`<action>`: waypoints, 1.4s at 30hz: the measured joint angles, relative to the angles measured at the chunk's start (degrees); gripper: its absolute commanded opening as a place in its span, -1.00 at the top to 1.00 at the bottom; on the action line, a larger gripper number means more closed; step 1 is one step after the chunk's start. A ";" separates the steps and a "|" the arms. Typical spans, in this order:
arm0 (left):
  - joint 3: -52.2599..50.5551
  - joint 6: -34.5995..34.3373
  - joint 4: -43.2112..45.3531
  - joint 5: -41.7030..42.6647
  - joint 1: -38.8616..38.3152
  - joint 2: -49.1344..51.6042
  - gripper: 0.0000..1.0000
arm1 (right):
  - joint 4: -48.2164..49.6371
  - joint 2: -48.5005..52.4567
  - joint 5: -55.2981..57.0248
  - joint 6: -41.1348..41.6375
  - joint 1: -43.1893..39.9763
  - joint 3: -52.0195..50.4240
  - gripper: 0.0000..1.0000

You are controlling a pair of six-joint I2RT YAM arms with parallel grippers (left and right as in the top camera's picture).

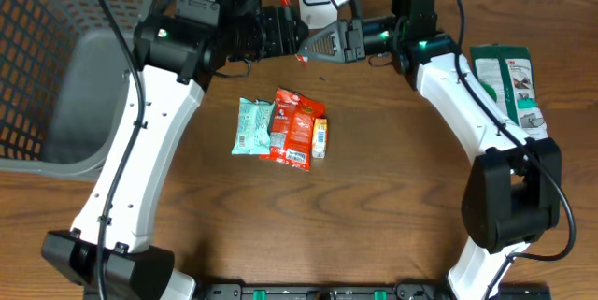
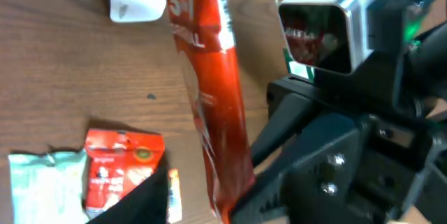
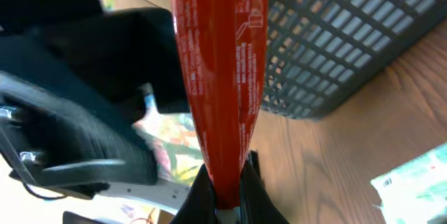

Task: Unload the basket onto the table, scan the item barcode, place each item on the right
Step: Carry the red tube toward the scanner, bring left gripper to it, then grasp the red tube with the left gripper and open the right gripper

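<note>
Overhead: fixed above the table (image 1: 374, 235), facing straight down, distant.
Left wrist: close, angled down at the table, with the red sachet (image 2: 223, 112) filling mid-frame.
Right wrist: very close, sighting along the red sachet toward the basket (image 3: 349, 35).
Shared: the red sachet appears in all three views.

- Left arm (image 1: 140, 150): extended toward the tabletop's far edge; left pincer (image 1: 283, 31) points right, jaw opening indeterminate.
- Right arm (image 1: 467, 94): extended likewise; right pincer (image 1: 316, 48) points left, clamped on red sachet (image 3: 220, 77).
</note>
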 measured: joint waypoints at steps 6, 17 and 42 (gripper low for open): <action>0.00 -0.33 1.44 0.00 -0.02 2.10 0.84 | 3.06 0.13 0.04 5.22 0.35 0.00 0.98; 0.00 2.93 2.21 -1.73 -0.07 2.47 0.86 | 1.11 0.22 1.07 0.72 -0.94 0.02 -0.12; 8.55 34.80 -16.33 -33.79 -15.78 5.81 0.85 | -40.19 0.28 11.04 -35.30 -8.81 0.28 -0.06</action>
